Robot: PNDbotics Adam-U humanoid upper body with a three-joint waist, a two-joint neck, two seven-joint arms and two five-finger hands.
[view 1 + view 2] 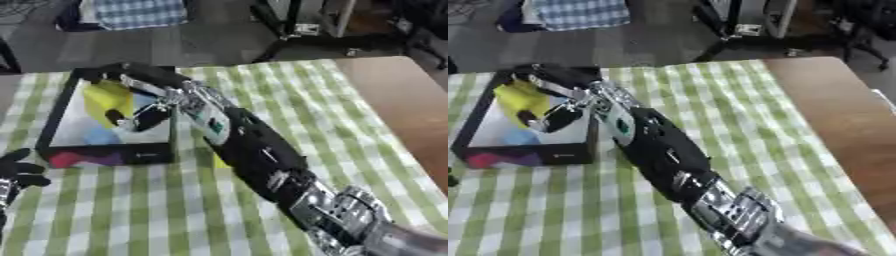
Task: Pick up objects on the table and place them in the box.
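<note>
Right hand (144, 112) reaching into the black-walled open box (54, 112), upper left of frame, fingers curled around a yellow soft object (107, 97); left hand (19, 172) open above the green-checked tabletop (289, 110), lower left

Both head eyes are looking steeply down, close over the desk (131, 210), sharing the box (54, 115) and the floor beyond.
</note>
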